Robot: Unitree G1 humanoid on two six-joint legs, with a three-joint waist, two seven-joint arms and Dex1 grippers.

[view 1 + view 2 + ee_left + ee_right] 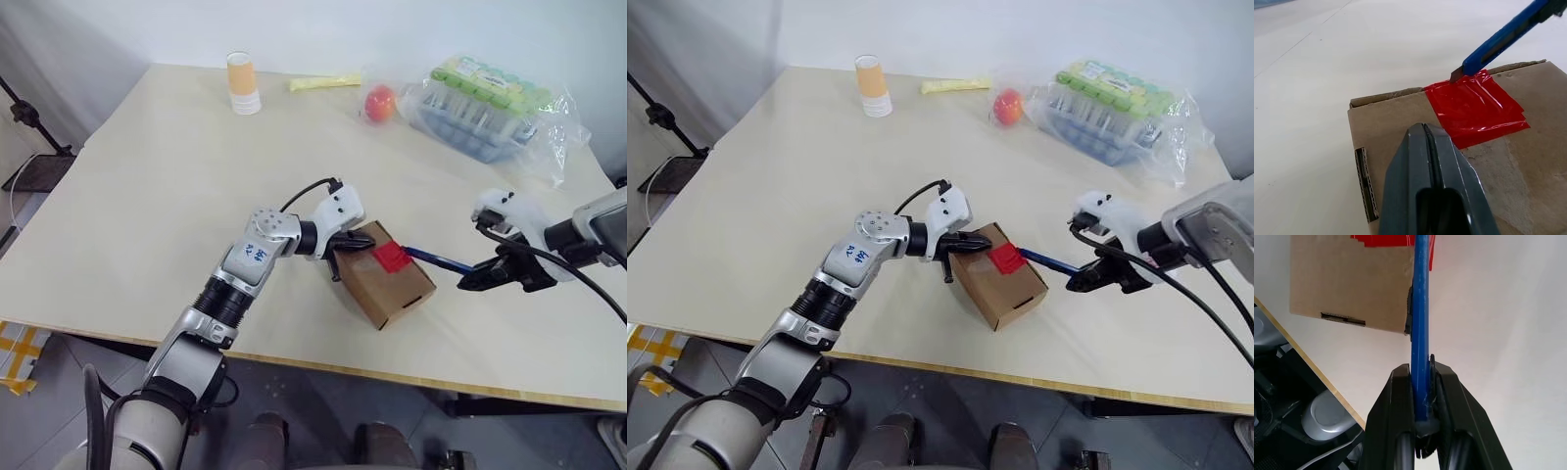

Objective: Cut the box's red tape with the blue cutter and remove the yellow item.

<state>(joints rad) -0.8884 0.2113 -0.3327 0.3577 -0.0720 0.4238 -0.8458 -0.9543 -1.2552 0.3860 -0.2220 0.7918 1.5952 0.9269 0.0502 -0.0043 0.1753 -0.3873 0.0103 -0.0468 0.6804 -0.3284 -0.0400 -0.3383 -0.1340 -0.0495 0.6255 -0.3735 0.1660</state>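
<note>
My left fingers (1426, 128), pressed together, rested on the small brown cardboard box (384, 275). My right fingers (1420, 382) clamped the slim blue cutter (437, 259), its tip at the box's red tape patch (1476, 108).

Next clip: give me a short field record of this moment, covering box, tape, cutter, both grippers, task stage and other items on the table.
box: brown carton on the table, near the front edge
red tape: patch on the box top, looks uncut
blue cutter: blade tip at the tape's edge
left gripper: shut, fingers resting on the box top
right gripper: shut on the blue cutter
task stage: cut about to start; box closed
other items: orange-and-white cup, pale yellow strip, red fruit, bag of green-capped tubes
</note>
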